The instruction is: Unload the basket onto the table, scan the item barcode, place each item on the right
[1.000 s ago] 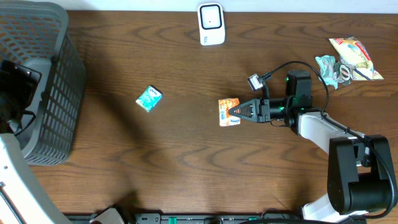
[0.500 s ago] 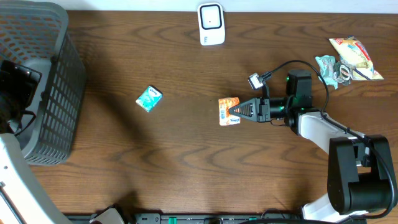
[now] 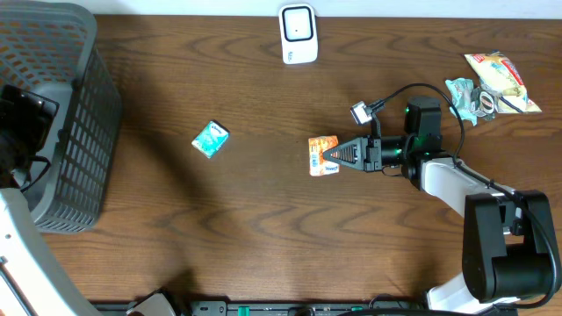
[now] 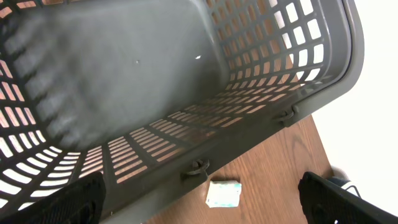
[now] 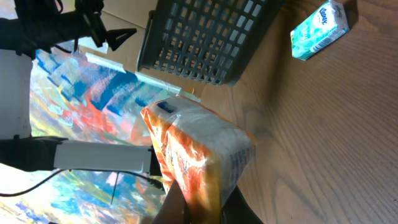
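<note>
An orange packet [image 3: 323, 156] lies right of the table's middle, and my right gripper [image 3: 334, 156] is shut on its right end. In the right wrist view the orange packet [image 5: 199, 152] is pinched between the two dark fingers [image 5: 173, 208] and stands on edge at the wood. The white scanner [image 3: 299, 33] stands at the table's far edge, apart from the packet. My left gripper [image 4: 208, 205] hangs open above the rim of the grey basket [image 4: 186, 93], with nothing between its fingers.
A small teal packet [image 3: 211, 139] lies on the wood between basket and orange packet; it also shows below the left gripper as the teal packet [image 4: 224, 194]. The grey basket [image 3: 61, 114] fills the far left. Snack bags [image 3: 500, 77] lie at the back right.
</note>
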Controlling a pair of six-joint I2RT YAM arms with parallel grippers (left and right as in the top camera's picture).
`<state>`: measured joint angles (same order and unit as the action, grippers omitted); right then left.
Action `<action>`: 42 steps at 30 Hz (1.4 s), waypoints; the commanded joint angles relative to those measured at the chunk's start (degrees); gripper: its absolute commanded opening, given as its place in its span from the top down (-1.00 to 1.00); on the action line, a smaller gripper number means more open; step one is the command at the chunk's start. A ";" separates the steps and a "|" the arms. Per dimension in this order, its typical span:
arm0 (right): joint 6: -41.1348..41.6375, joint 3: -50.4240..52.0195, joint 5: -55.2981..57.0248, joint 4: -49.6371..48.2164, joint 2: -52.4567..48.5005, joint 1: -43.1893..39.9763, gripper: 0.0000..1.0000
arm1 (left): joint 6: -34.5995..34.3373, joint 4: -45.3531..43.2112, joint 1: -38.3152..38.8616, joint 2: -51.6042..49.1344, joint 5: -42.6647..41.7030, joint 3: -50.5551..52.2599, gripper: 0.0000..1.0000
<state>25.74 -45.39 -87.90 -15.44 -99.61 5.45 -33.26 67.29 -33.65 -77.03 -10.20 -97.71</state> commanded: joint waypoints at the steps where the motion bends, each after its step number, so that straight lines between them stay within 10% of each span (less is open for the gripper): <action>1: 0.37 0.02 -1.60 -0.24 1.14 -0.22 0.98 | -0.48 0.11 -0.20 0.31 0.31 -0.79 -0.96; 42: 0.37 0.02 -1.57 -1.09 1.14 -0.22 0.98 | -0.48 0.11 -0.20 0.31 0.31 -0.79 -0.95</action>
<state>25.74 -45.39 -87.90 -16.36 -99.61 5.45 -33.26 67.29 -33.65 -77.03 -10.20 -97.71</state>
